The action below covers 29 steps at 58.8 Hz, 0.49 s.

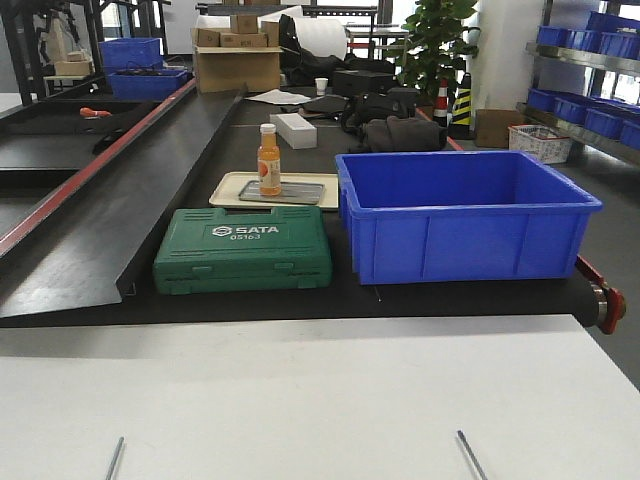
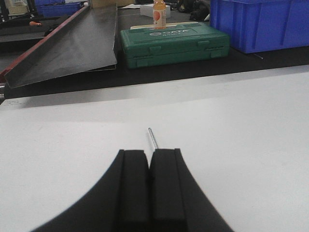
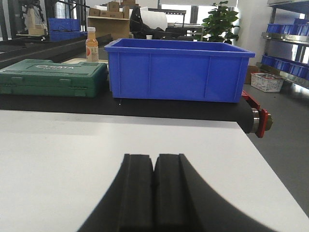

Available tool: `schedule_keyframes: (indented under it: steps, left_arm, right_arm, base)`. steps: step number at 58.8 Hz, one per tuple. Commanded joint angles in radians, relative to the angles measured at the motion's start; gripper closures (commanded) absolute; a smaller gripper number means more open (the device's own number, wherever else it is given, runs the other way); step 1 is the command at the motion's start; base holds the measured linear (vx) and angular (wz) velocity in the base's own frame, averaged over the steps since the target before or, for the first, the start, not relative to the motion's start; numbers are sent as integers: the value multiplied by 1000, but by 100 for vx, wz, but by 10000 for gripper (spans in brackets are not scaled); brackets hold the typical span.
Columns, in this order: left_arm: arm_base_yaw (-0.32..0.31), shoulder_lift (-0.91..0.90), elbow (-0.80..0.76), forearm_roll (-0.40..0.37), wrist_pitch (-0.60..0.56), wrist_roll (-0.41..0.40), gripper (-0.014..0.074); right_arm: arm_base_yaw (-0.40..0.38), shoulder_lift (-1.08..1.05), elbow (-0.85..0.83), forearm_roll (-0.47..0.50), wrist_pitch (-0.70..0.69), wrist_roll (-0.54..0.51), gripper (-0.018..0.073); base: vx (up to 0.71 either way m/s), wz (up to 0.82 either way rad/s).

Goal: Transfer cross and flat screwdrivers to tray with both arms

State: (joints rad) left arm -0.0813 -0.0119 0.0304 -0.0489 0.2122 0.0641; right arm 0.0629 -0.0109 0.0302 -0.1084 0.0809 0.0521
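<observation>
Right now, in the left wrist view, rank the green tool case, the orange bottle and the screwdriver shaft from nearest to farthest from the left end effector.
1. Screwdriver shaft, right at the left end effector.
2. Green tool case, straight ahead.
3. Orange bottle, behind the case.

Front view:
- The left screwdriver [image 1: 115, 458] and right screwdriver [image 1: 470, 455] show only as thin steel shafts. Their handles are cut off by the bottom edge.
- The tips are too small to tell cross from flat.
- The orange bottle [image 1: 269, 160] covers part of the grey tray [image 1: 283, 192].
- The blue bin [image 1: 460, 240] has its floor hidden by its near wall.

Left wrist view:
- The left screwdriver's shaft emerges at the closed pads of the left gripper [image 2: 148, 157]. The handle is hidden, and I cannot tell whether the pads grip it.
- The grey tray is hidden behind the green case [image 2: 171, 43].

Right wrist view:
- The pads of the right gripper [image 3: 155, 162] are together. Anything beneath them is hidden.
</observation>
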Motion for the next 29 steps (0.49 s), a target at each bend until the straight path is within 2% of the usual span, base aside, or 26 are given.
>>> schedule_keyframes:
  steps: [1, 29]
  left_arm:
    - [0, -12, -29, -9, -86, -9, 599]
    - [0, -12, -29, -9, -86, -9, 599]
  right_arm:
    - [-6, -5, 8, -10, -81, -2, 567]
    - [-6, -5, 8, -14, -81, -10, 567]
  base:
    - [0, 0]
    - [0, 0]
